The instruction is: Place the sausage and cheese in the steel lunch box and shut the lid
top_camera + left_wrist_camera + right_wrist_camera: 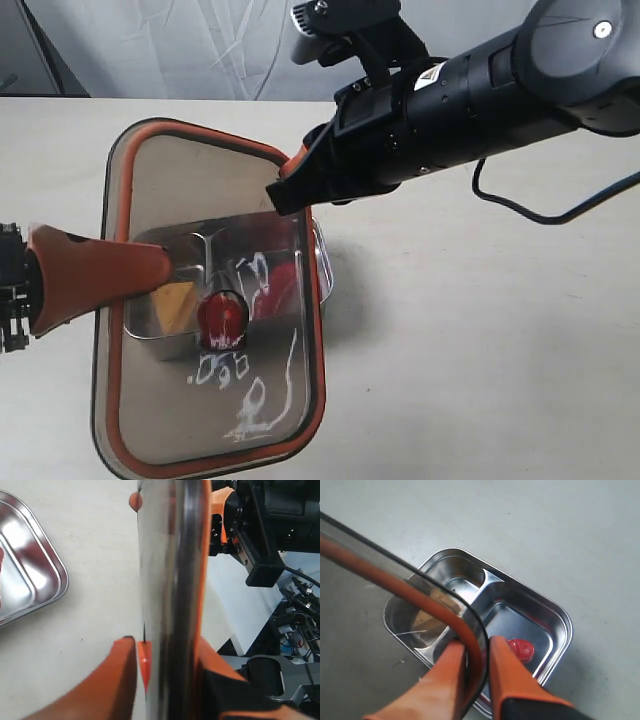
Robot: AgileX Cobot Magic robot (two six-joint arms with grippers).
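The dark translucent lid (185, 185) with its orange seal hangs tilted over the steel lunch box (322, 262). Through it I see the yellow cheese (178, 303) in the left compartment and the red sausage (278, 290) in the right one. My right gripper (296, 165) is shut on the lid's far rim; its wrist view shows the seal (395, 582) between the fingers of the gripper (472, 647), above the sausage (522, 650), cheese (427, 622) and box (560, 615). My left gripper (162, 268) is closing on the lid's left edge; the edge is between its fingers, not yet gripped.
The beige table (480, 360) lies around the box. The black right arm (470, 90) reaches across the top of the scene with a cable (540, 215) trailing behind. The left wrist view shows the box corner (30, 565) on the table.
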